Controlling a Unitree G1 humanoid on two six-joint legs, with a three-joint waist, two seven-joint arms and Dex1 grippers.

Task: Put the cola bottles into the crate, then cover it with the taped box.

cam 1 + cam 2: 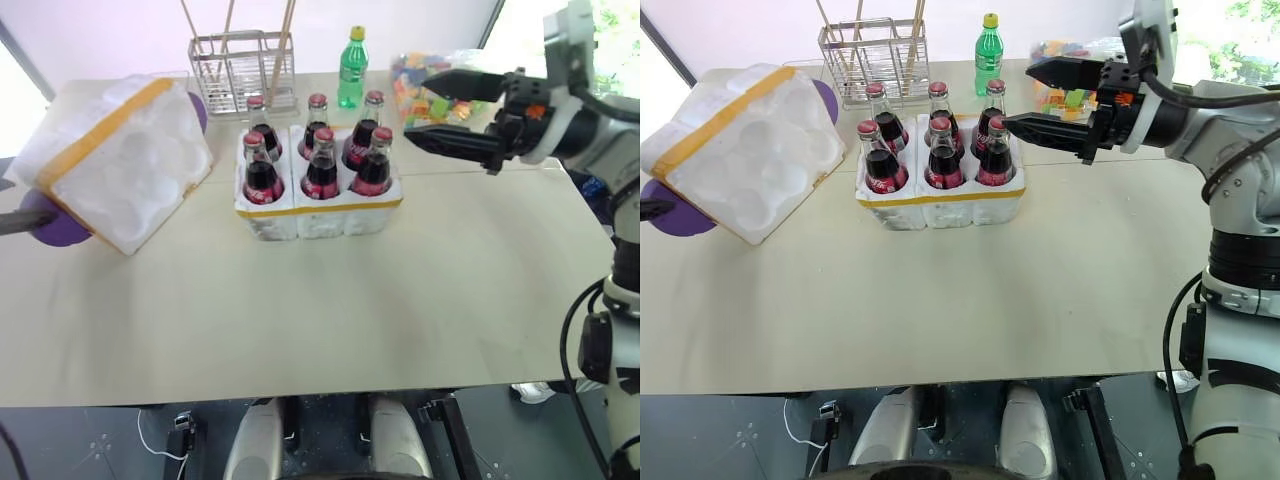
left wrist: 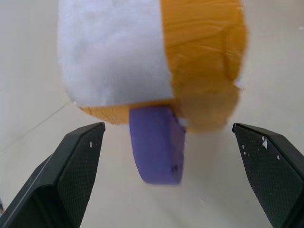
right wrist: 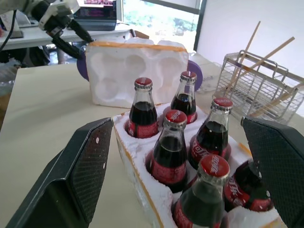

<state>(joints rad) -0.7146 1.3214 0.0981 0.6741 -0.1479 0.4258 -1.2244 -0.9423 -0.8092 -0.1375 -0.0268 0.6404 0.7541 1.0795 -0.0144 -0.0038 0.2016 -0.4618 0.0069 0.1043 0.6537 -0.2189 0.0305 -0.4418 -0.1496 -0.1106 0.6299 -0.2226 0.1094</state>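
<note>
While the bottle-loading half of the job looks finished, the covering half is only starting, so reading left to right begins with the left gripper (image 2: 166, 185), whose black fingers stand wide apart and empty, just short of a purple round patch (image 2: 156, 142) on the near end of the taped box (image 1: 120, 165). That box lies tipped on the table (image 1: 350, 320) at the far left, its moulded hollows turned toward the middle and one yellow band running over its upper edge. Close to its right sits the crate (image 1: 318, 205), upright, with all six cola bottles (image 1: 322, 165) standing in its wells. Behind are a wire rack (image 1: 240, 70) and a green bottle (image 1: 351, 68). Farther right, the right gripper (image 1: 440, 110) hovers beside the crate at bottle height, jaws spread wide and holding nothing. Next, I judge, the left gripper alone must take and lift the box, which is then to be turned hollows downward and lowered squarely over the caps.
</note>
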